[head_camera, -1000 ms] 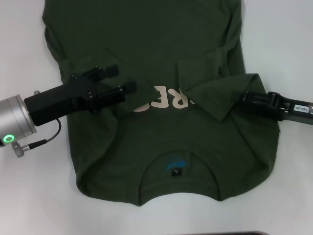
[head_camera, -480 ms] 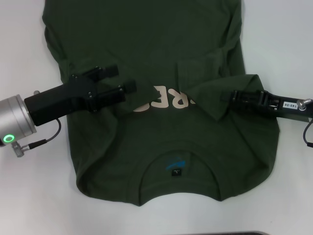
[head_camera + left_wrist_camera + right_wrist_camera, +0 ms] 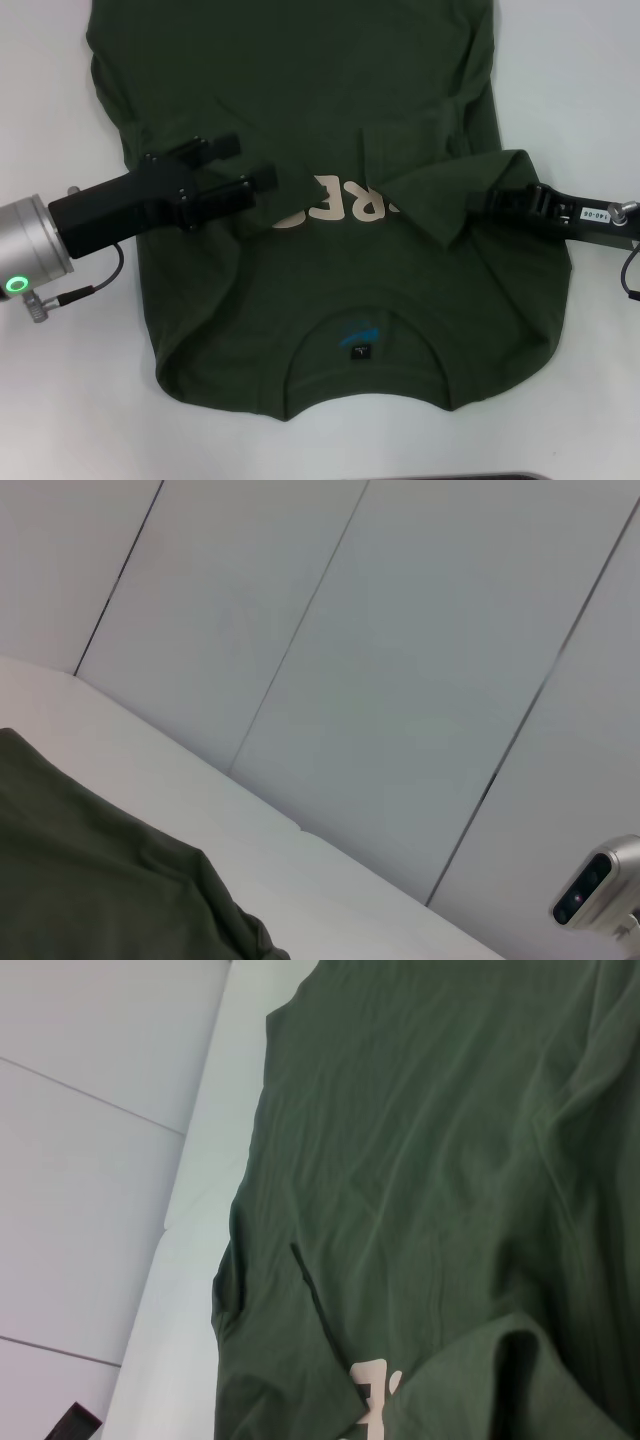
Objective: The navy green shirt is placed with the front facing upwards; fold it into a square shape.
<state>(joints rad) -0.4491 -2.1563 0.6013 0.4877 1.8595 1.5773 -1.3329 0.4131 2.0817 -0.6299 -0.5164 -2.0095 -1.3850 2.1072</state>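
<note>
navy green shirt [image 3: 330, 110] flat on table [image 3: 60, 400], collar near me | both sleeves folded inward, lengthwise folds left (my guess) | left gripper [image 3: 248, 166] jaws apart over left sleeve | right gripper [image 3: 482, 200] jaws: cannot tell

Layout: shirt flat on the bench, one gripper over each side.

We see the navy green shirt [image 3: 330, 270] spread across the middle of the bench [image 3: 60, 400], collar toward the near edge and hem running past the far edge of the head view. Both sleeves lie folded inward onto the chest, their tips on either side of the lettering [image 3: 345, 202]. The tag [image 3: 358, 351] sits inside the collar, nearer us than the lettering. The left gripper [image 3: 245, 165] reaches in from the bench's left edge over the left sleeve. The right gripper [image 3: 490, 199] comes from the right edge, at the right sleeve's outer fold.
</note>
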